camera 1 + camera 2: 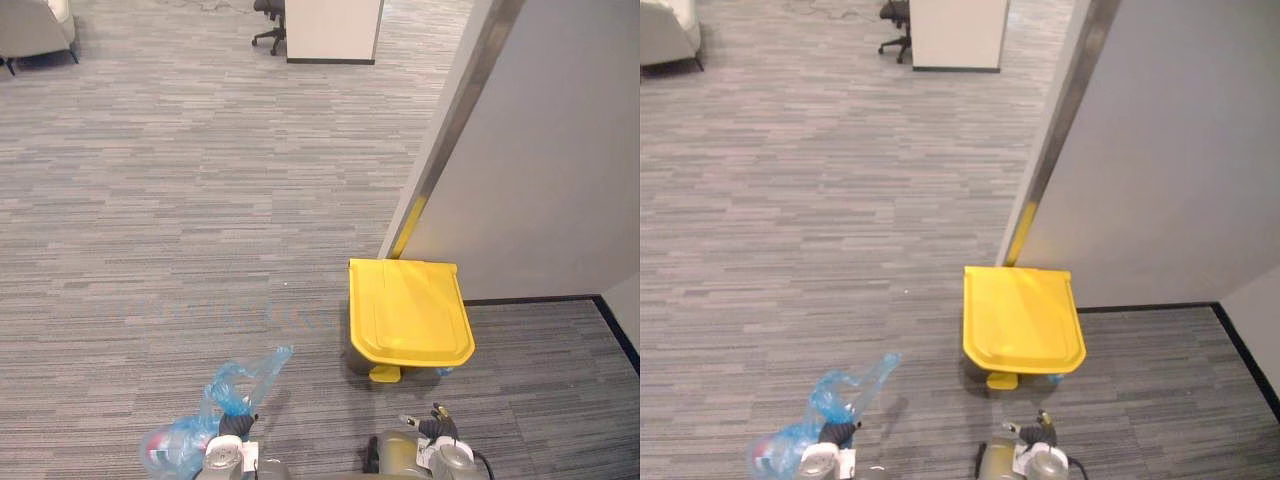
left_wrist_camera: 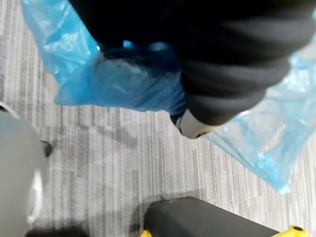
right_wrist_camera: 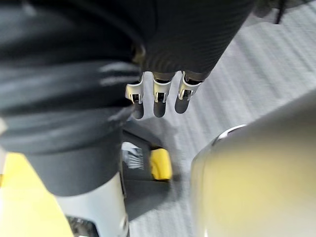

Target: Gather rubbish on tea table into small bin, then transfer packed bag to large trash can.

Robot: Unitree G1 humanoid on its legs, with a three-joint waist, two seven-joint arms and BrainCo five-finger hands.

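A blue plastic bag (image 1: 215,400) with rubbish inside hangs low at the bottom left, above the carpet. My left hand (image 1: 232,428) is shut on its gathered top; in the left wrist view the blue bag (image 2: 123,84) bunches under the hand's dark cover (image 2: 222,64). The large trash can (image 1: 408,310) stands by the wall with its yellow lid closed and a yellow pedal (image 1: 385,373) at the front. My right hand (image 1: 440,428) hovers just in front of the can. In its wrist view the fingers (image 3: 158,94) are spread and hold nothing.
A grey wall panel (image 1: 540,150) rises right behind the can. Open carpet stretches to the left and far ahead. A white cabinet (image 1: 330,30), an office chair (image 1: 268,20) and a grey sofa (image 1: 35,30) stand at the far end.
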